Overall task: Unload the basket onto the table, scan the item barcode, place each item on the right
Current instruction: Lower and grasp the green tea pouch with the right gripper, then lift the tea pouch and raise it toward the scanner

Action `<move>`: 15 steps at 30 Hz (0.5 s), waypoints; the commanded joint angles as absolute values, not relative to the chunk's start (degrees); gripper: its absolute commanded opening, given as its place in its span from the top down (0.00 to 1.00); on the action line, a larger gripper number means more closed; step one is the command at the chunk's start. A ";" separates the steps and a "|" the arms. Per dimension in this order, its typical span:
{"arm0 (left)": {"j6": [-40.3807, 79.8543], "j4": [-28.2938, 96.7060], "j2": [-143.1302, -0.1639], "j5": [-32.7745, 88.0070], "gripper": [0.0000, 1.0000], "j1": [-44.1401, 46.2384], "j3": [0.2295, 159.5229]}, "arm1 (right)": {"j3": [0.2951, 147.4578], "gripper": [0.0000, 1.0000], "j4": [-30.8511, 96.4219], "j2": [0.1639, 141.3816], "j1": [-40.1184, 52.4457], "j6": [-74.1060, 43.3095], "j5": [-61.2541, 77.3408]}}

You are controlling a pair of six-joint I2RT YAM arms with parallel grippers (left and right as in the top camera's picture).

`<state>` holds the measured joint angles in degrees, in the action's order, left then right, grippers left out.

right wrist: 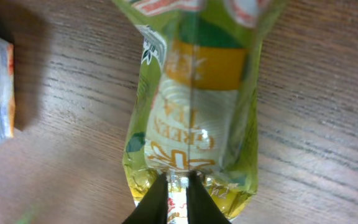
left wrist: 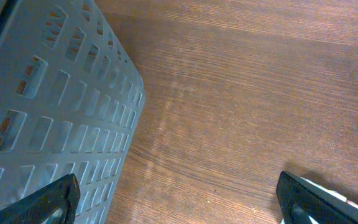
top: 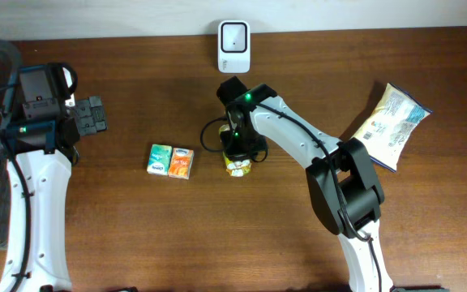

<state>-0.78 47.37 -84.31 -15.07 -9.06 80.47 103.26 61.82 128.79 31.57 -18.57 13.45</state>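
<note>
My right end effector [right wrist: 177,182] is opening over the near end of the green tea packet [right wrist: 194,112], whose long axis runs straight ahead. My left end effector [left wrist: 178,202] gapes empty, well apart.

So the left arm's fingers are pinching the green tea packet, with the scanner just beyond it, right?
No, the right arm's fingers are opening over the green tea packet, as the right wrist view shows; the scanner does sit just beyond.

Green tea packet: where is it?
In the overhead view the green tea packet sits mid-table, under the opening right pincer, just right of the orange tissue pack, below the white scanner.
</note>
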 commanded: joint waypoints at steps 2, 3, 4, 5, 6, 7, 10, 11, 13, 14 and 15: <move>-0.19 47.31 -83.29 -15.44 0.01 -9.17 80.77 | 101.32 0.71 61.21 134.43 30.79 -18.46 13.72; -0.19 47.31 -83.29 -15.44 0.01 -9.17 80.77 | 101.32 0.69 61.21 134.74 30.55 -17.98 14.61; -0.19 47.31 -83.29 -15.44 0.01 -9.17 80.77 | 101.32 0.69 61.23 134.91 30.28 -17.87 15.09; -0.19 47.31 -83.29 -15.44 0.01 -9.17 80.77 | 101.32 0.68 61.23 135.09 29.89 -17.85 15.94; -0.19 47.31 -83.29 -15.44 0.01 -9.17 80.77 | 101.32 0.66 61.23 135.15 29.54 -17.85 16.19; -0.19 47.31 -83.29 -15.44 0.01 -9.17 80.77 | 101.32 0.64 61.23 135.17 29.47 -17.47 16.60; -0.19 47.31 -83.29 -15.44 0.01 -9.17 80.77 | 106.52 0.34 65.89 134.85 29.54 -14.15 17.30; -0.19 47.31 -83.29 -15.44 0.01 -9.17 80.77 | 107.90 0.31 67.13 134.37 29.61 -13.78 16.64; -0.19 47.31 -83.29 -15.44 0.01 -9.17 80.77 | 111.18 0.28 70.61 132.00 29.71 -13.80 12.29; -0.19 47.31 -83.29 -15.44 0.01 -9.17 80.77 | 112.55 0.26 72.36 130.58 29.69 -13.82 10.11; -0.19 47.31 -83.29 -15.44 0.01 -9.17 80.77 | 113.49 0.23 73.73 129.05 29.69 -13.80 8.23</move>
